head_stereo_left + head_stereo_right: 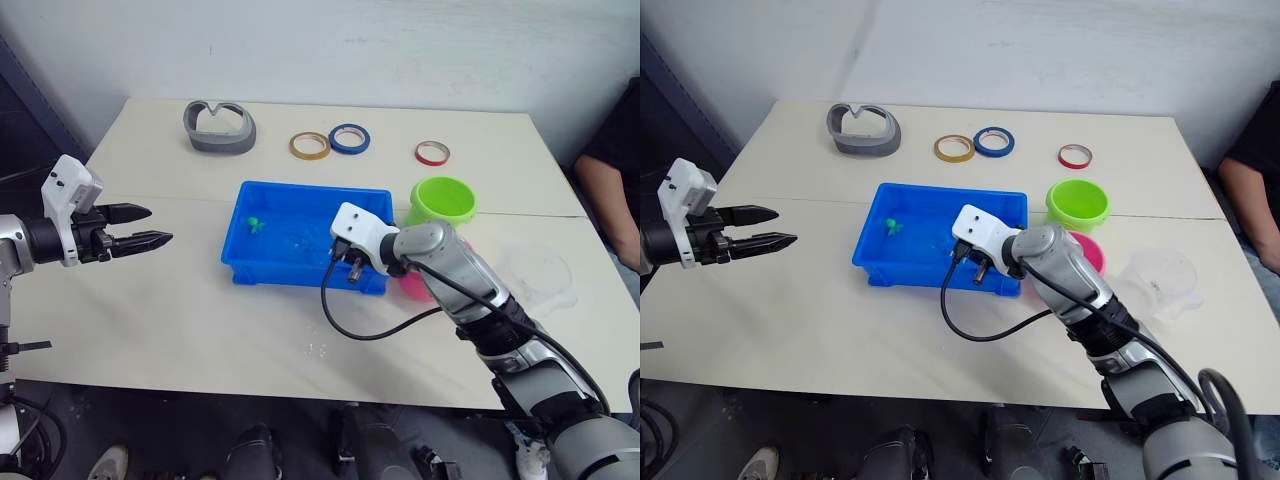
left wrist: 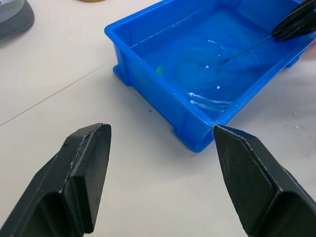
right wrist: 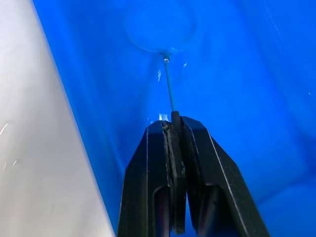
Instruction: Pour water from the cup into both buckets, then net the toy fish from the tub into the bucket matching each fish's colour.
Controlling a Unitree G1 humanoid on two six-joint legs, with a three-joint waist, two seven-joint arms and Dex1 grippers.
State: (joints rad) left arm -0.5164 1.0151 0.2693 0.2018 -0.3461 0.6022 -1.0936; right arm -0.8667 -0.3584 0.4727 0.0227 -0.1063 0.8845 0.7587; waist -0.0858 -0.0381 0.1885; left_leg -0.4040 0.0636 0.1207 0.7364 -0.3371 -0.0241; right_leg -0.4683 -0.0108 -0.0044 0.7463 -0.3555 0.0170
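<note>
The blue tub [image 1: 300,272] sits mid-table with water in it and a small green toy fish [image 1: 257,224] near its left end. My right gripper [image 3: 173,123] hangs over the tub's near right part, shut on the net's thin handle [image 3: 168,89]. The net's light-blue hoop [image 3: 158,27] lies down in the tub's water. To the tub's right stand the lime green bucket [image 1: 443,200] and the pink bucket [image 1: 1087,252], the latter partly hidden by my right arm. The clear cup [image 1: 1160,280] is further right. My left gripper [image 1: 160,225] hovers open, left of the tub.
At the back of the table lie a grey curved object [image 1: 220,128] and yellow [image 1: 309,146], blue [image 1: 348,138] and red [image 1: 432,153] tape rings. A black cable [image 1: 370,332] loops from my right wrist over the near table. A person [image 1: 612,170] sits at the right edge.
</note>
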